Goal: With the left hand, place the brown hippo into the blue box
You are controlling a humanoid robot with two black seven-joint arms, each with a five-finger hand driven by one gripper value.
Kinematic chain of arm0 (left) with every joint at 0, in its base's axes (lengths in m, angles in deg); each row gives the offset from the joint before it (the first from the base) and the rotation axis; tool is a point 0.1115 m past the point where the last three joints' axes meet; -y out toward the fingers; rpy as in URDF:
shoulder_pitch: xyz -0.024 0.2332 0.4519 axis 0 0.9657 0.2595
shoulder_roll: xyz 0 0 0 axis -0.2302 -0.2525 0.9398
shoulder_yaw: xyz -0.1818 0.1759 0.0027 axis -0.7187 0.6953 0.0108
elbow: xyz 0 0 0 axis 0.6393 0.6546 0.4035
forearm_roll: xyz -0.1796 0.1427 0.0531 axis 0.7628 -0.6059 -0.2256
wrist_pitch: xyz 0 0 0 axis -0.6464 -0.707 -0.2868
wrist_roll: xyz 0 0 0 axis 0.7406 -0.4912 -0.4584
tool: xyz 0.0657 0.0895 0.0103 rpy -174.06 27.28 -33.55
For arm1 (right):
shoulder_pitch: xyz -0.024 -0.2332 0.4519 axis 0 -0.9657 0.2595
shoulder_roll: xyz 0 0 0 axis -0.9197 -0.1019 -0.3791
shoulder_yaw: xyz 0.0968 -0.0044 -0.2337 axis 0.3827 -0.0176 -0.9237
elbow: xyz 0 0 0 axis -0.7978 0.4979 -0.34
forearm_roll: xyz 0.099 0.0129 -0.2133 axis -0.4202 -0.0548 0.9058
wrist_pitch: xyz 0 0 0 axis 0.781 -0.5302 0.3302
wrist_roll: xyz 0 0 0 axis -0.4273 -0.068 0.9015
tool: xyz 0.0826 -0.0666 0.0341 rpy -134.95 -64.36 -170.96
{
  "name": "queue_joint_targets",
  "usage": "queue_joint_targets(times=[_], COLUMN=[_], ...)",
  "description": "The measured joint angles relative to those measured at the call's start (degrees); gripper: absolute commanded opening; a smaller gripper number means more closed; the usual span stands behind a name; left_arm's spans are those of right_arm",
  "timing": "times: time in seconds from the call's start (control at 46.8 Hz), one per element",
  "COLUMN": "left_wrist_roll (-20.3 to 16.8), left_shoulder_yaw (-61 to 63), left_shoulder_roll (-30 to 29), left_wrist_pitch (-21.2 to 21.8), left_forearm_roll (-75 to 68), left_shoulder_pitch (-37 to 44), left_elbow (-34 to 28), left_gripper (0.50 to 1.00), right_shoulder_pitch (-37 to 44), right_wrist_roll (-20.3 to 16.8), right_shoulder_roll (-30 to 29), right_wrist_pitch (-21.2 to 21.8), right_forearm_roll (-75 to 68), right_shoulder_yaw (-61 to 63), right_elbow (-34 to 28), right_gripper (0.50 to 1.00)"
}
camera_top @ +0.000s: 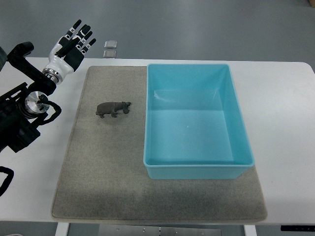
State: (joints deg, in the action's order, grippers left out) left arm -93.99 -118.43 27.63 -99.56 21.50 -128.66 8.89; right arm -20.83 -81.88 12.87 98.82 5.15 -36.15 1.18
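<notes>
Top view, one moment, steep look down onto a white table point(280, 113).

Item: grey mat point(98, 187), spread over the middle of the table, lying flat.

Item: blue box point(197, 169), open-topped, resting on the right part of the mat. Nothing shows inside it.

Item: brown hippo point(113, 108), standing on the mat just left of the box, near its left wall but not touching it. Head points toward the box.

Item: left hand point(73, 43), at the far left corner of the table, beyond the mat's edge and well apart from the hippo. Fingers straight and spread, holding nothing. Its arm enters from the picture's left edge.

Item: right hand, at the picture's left edge, beside the mat, pointing down.

Item: two small square tiles point(110, 48) on the floor past the table's far edge; their purpose cannot be told.

Progress, as judged: nothing of the task is done yet. The hippo is untouched and the box holds nothing. Left to do: bring the hand over to the hippo, close on it, lift, carry right over the box wall, and let go inside.
</notes>
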Motion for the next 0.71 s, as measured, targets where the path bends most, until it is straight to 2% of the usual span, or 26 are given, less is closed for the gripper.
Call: queue_joint_targets(times=[0.706], left_wrist_roll=[-0.06], left_shoulder_yaw=[-0.26], left_shoulder_roll=[0.24], left_wrist_pitch=[-0.79], left_forearm_roll=[0.2], left_shoulder_pitch=[0.19], left_elbow=[0.38], left_gripper=[0.996], right_shoulder_pitch=[0.0], right_wrist_roll=[0.0], right_shoulder_roll=[0.0], right_wrist_pitch=[0.0], right_forearm_roll=[0.0], right_shoulder_yaw=[0.0], right_elbow=[0.0], right_gripper=[0.936])
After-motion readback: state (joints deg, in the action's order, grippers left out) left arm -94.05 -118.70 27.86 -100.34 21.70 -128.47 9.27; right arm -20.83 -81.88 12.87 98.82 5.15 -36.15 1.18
